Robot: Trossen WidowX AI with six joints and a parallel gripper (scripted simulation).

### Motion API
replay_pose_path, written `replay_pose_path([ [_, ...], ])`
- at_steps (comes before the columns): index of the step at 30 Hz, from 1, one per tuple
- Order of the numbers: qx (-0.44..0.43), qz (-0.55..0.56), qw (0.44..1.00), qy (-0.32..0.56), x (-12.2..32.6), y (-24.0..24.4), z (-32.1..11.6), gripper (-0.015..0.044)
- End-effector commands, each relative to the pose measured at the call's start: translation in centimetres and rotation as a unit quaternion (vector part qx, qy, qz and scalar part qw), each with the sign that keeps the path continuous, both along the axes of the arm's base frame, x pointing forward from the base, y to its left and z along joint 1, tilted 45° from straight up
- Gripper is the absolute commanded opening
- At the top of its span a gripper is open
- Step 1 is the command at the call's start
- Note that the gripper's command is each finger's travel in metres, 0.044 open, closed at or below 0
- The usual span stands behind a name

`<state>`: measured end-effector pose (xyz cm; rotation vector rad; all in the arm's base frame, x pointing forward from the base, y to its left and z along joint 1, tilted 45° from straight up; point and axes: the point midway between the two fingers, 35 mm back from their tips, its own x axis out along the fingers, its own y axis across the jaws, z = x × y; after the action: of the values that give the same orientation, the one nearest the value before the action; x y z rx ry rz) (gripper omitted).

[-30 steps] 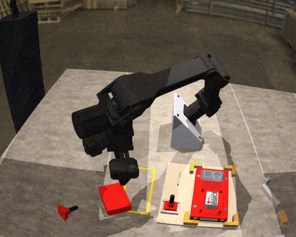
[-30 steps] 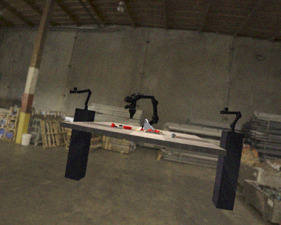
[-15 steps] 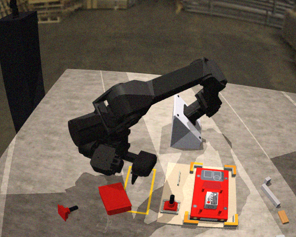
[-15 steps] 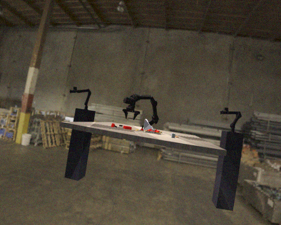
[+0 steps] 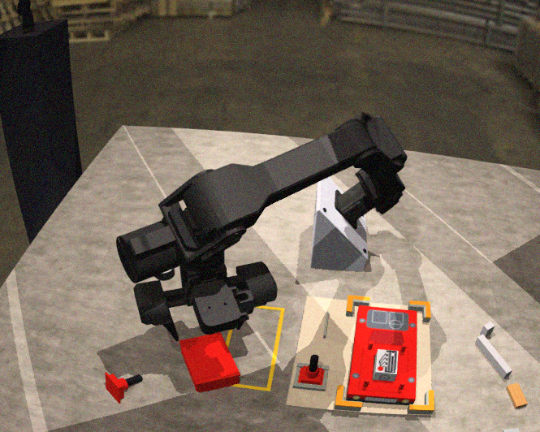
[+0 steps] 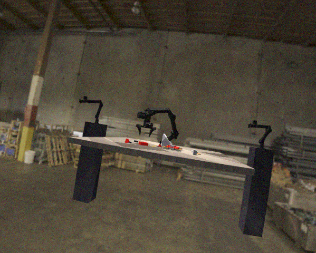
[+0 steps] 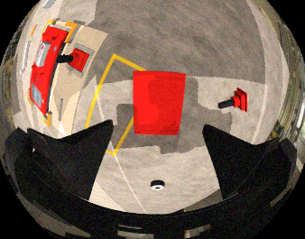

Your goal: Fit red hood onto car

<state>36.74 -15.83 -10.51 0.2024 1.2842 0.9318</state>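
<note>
- Hood (image 5: 209,360) (image 6: 143,143) (image 7: 159,104) lies roof-up on the bench (image 5: 67,379) (image 6: 168,151), left of the chassis (image 5: 360,350) (image 6: 173,148) (image 7: 48,73) in the top view.
- Risk: an off-centre descent could land one fingertip on the roof; a skewed grip could later leave corner holes off the pegs.
- Fingers (image 6: 144,130) spread wide, holding nothing, pointing down above the bench.
- Arm (image 5: 288,167) (image 6: 160,111) arches out from its mount.

No readable text, label, brand, number or sign on anything in view.
</note>
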Motion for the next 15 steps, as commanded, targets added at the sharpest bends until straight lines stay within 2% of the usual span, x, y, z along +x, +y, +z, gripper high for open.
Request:
replay_pose_path([
  [1,0.004,0.007,1.000,-0.007,0.00,0.13,-0.36,0.0440],
  [15,0.004,0.007,1.000,-0.007,0.08,0.75,-1.05,0.0440],
])
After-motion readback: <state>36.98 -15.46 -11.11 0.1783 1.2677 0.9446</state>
